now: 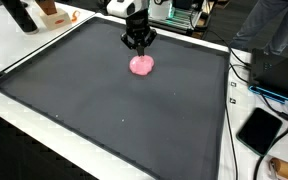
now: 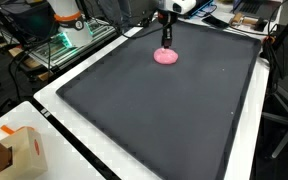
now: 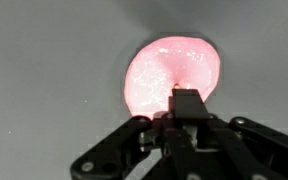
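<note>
At 7 o'clock in an exterior view stands one cardboard box (image 2: 14, 150) on the white surface (image 1: 34, 125). One black mat (image 1: 114, 110) covers most of that surface.

On the mat, toward 12 o'clock from its middle and near the far edge, lies one pink lump (image 1: 142, 66), rounded and low. It is also seen at (image 2: 166, 57), and it fills the middle of the wrist view (image 3: 172, 72).

The single hand (image 1: 139, 49) hangs straight over the lump. Its fingers look drawn nearly together, most likely with something thin between them. In the wrist view the tip (image 3: 187, 100) overlaps the lump near its middle. Whether it touches the lump or stops just above it, I cannot tell.

By its look, the lump is light and soft, something like dough or a squashy toy. It would likely give under a squeeze rather than slip, and it is unlikely to break. Its surface looks smooth with a slight sheen. The best hold would be across the widest part of its body, from 9 to 3 o'clock, low down near the mat.

At 4 o'clock, off the mat, lies one dark smartphone (image 1: 259, 130).
</note>
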Motion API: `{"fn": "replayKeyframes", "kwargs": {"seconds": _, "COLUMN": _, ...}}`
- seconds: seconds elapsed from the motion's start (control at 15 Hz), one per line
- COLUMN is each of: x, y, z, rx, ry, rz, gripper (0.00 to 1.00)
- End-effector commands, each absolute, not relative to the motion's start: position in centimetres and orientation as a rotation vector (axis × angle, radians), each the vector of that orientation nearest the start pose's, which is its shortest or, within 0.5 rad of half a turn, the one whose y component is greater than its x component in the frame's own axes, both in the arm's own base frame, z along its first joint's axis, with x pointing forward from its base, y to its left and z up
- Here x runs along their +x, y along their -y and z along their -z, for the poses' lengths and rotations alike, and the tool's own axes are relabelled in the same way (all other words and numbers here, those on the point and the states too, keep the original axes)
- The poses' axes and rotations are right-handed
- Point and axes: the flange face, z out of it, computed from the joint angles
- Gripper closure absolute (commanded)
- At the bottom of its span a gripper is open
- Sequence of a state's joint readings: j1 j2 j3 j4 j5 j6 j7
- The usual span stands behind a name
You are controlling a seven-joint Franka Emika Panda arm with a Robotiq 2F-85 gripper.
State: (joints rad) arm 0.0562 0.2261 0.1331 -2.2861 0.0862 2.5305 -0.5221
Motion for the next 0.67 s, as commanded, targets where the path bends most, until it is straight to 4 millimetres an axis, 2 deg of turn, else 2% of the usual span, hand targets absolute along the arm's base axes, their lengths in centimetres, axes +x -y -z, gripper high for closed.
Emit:
{"fn": "replayKeyframes", "kwargs": {"seconds": 0.0, "x": 52.5, "y": -9.8, "z": -26.8, "rx": -2.922, "ry": 0.914, "rz": 0.054, "gripper": 0.97}}
{"fn": "replayKeyframes", "kwargs": {"seconds": 0.33, "x": 52.7, "y": -9.5, "z": -28.9, "rx": -2.924, "ry": 0.895, "rz": 0.08, "gripper": 0.97}}
{"fn": "replayKeyframes", "kwargs": {"seconds": 0.6, "x": 52.5, "y": -9.3, "z": -31.8, "rx": -2.935, "ry": 0.893, "rz": 0.089, "gripper": 0.97}}
